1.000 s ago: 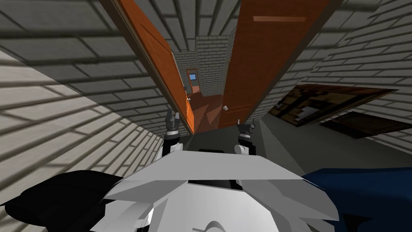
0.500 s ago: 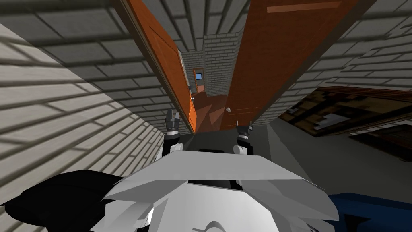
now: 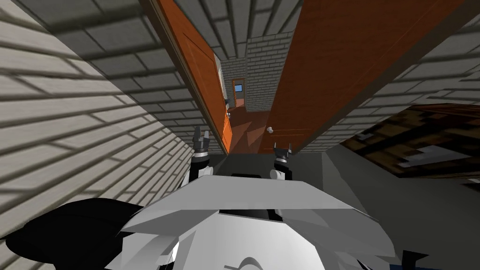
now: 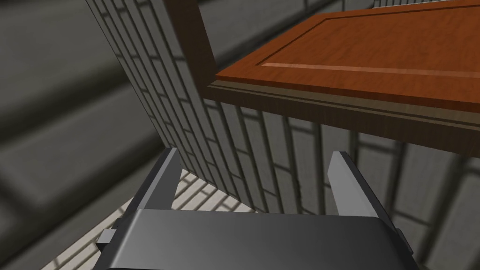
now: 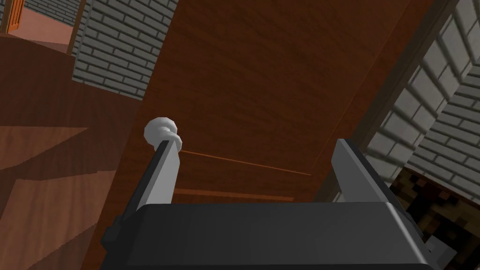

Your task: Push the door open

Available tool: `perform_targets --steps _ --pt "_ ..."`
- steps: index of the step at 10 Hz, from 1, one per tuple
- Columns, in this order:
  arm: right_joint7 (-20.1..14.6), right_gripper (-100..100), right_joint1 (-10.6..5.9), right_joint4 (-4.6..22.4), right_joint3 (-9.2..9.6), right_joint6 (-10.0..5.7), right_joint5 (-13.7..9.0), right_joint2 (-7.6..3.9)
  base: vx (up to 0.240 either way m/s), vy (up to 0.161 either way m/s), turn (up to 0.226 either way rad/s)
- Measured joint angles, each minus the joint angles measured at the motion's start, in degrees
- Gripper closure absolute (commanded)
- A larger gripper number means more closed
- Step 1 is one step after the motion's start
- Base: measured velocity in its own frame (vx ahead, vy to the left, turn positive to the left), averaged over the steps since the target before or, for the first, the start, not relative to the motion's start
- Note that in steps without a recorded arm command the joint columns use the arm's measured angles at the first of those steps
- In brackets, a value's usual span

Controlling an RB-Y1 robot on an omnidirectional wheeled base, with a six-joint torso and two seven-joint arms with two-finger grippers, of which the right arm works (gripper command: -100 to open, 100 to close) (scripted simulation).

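Note:
Two brown doors flank a narrow gap ahead in the head view. The right door (image 3: 328, 61) carries a round white knob (image 3: 270, 130); the left door (image 3: 197, 70) stands edge-on beside the brick wall. My right gripper (image 3: 281, 148) is open, low in front of the right door. In the right wrist view the door panel (image 5: 262, 84) is close ahead and the knob (image 5: 161, 131) sits just past one fingertip of the open right gripper (image 5: 253, 145). My left gripper (image 3: 201, 136) is open near the left door's lower edge; its wrist view shows the gripper (image 4: 254, 154), the door panel (image 4: 375, 61) and its frame (image 4: 187, 42).
Grey brick walls (image 3: 93, 117) close in on both sides. Through the gap runs a reddish floor (image 3: 248, 129) to a far small door (image 3: 238, 91). A dark patterned thing is against the brick wall to the right. A black area (image 3: 61, 229) sits at lower left.
I have moved forward and turned slightly: both doors loom larger, the patterned thing has slid right and grown, the blue thing at lower right has left the picture. Both grippers stay open.

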Motion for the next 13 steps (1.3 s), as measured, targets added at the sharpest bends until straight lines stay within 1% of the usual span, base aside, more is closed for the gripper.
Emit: perform_targets --steps 2,3,4,5,6,8,11,12,13 --pt "-1.31 -100 -0.38 2.03 0.63 -0.93 -1.42 0.18 0.047 -0.139 0.243" --pt "-2.25 -100 -0.54 3.56 1.09 -1.79 -2.3 0.21 0.031 -0.161 0.261" --pt "-2.91 -100 -1.01 4.66 1.29 -2.17 -3.16 0.34 0.023 -0.119 0.156" --pt "-3.59 -100 -1.7 6.17 1.41 -2.6 -3.87 0.32 0.034 -0.14 0.288" --pt "-4.27 -100 -1.85 7.11 1.69 -2.94 -4.82 0.46 0.035 -0.141 0.28" --pt "-5.57 -100 -2.36 9.16 2.21 -3.81 -6.21 0.64 0.031 -0.107 0.119" --pt "-7.02 -100 -3.09 11.95 2.95 -5.02 -7.85 1.1 0.013 -0.105 0.225" --pt "-7.72 -100 -3.03 12.87 3.35 -5.57 -8.61 1.27 0.018 -0.152 0.184" --pt "-8.4 -100 -3.53 14.1 3.53 -6.01 -9.34 1.4 0.012 -0.128 0.135"
